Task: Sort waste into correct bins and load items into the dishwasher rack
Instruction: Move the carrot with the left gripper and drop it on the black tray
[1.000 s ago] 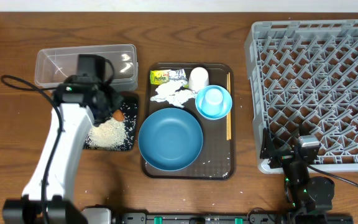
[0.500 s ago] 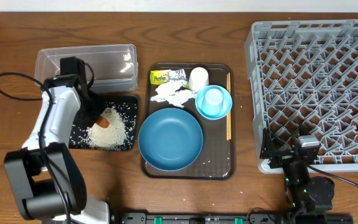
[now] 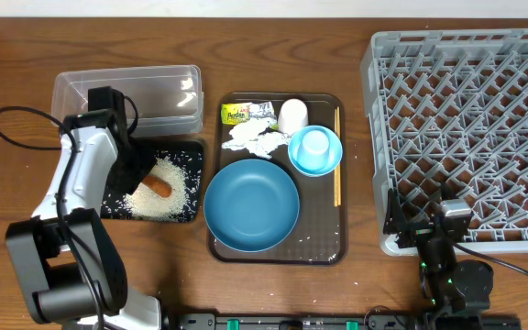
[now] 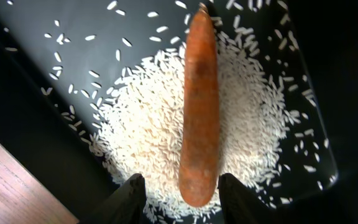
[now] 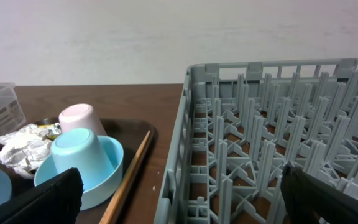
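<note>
Carrot stick [image 4: 199, 118] lies on the rice [image 4: 142, 130] in the black tray [image 3: 191, 183], between the parted fingers of the left pincer [image 4: 182, 196], untouched. Right pincer [image 5: 182, 196] open, idle. Waste sorting in hand; next move: lift clear, fetch the tissue [image 3: 248, 139].

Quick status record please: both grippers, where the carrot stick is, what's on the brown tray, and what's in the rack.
left gripper: open, jaws either side of the carrot stick's end
carrot stick: lying on the rice in the black tray
right gripper: open, empty, beside the rack
brown tray: dark-blue bowl, pale-blue cup inverted in light-blue bowl, white cup, tissue, wrapper, chopsticks
rack: no dishes in it
</note>
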Controlling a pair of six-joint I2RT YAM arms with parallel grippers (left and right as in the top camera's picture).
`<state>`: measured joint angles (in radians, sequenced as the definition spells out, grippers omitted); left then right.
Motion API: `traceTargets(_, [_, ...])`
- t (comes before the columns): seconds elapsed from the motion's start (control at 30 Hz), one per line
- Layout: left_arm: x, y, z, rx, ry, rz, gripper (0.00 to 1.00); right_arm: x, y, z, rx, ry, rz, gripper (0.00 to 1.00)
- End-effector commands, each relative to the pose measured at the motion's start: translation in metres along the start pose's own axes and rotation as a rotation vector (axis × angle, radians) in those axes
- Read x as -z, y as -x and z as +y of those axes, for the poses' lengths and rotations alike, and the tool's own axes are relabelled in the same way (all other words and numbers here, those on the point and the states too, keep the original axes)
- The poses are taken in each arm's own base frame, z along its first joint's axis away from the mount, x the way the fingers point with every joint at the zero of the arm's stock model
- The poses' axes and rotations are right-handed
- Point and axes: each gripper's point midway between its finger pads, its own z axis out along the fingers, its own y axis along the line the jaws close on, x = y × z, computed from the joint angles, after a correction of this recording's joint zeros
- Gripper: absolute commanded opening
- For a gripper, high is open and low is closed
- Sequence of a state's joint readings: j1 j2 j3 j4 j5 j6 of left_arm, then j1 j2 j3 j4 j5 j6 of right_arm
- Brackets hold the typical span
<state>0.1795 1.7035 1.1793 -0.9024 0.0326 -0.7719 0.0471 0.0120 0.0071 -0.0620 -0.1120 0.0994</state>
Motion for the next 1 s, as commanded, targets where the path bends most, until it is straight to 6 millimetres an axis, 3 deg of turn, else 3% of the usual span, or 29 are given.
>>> traceTargets(0.0, [0.027,-0.004,-0.013,-0.072,-0.111,-0.009,0.41,0.0,0.0,-0.005,-0.013,-0.02,-0.003,0.99])
traceTargets(0.23, [0.101,-0.035,-0.038,-0.231,-0.385,-0.066,0.43,0.0,0.0,-0.005,-0.013,-0.02,-0.003,0.99])
traceTargets(0.3, [0.12,-0.052,-0.048,-0.359,-0.457,-0.089,0.5,0.0,0.0,-0.005,-0.013,-0.02,-0.003,0.99])
traceTargets(0.37, [0.135,-0.073,-0.058,-0.511,-0.519,-0.109,0.74,0.0,0.0,-0.005,-0.013,-0.02,-0.003,0.99])
traceTargets(0.53, [0.15,-0.128,-0.081,-0.767,-0.6,-0.102,0.8,0.0,0.0,-0.005,-0.013,-0.02,-0.003,0.99])
traceTargets(0.67, [0.15,-0.156,-0.1,-0.904,-0.616,-0.134,0.87,0.0,0.0,-0.005,-0.013,-0.02,-0.003,0.99])
traceTargets(0.83, [0.143,-0.136,-0.102,-0.903,-0.49,-0.292,0.91,0.0,0.0,-0.005,-0.013,-0.02,-0.003,0.99])
traceTargets(0.97, [0.135,-0.083,-0.068,-0.668,-0.271,-0.421,0.92,0.0,0.0,-0.005,-0.013,-0.02,-0.003,0.99])
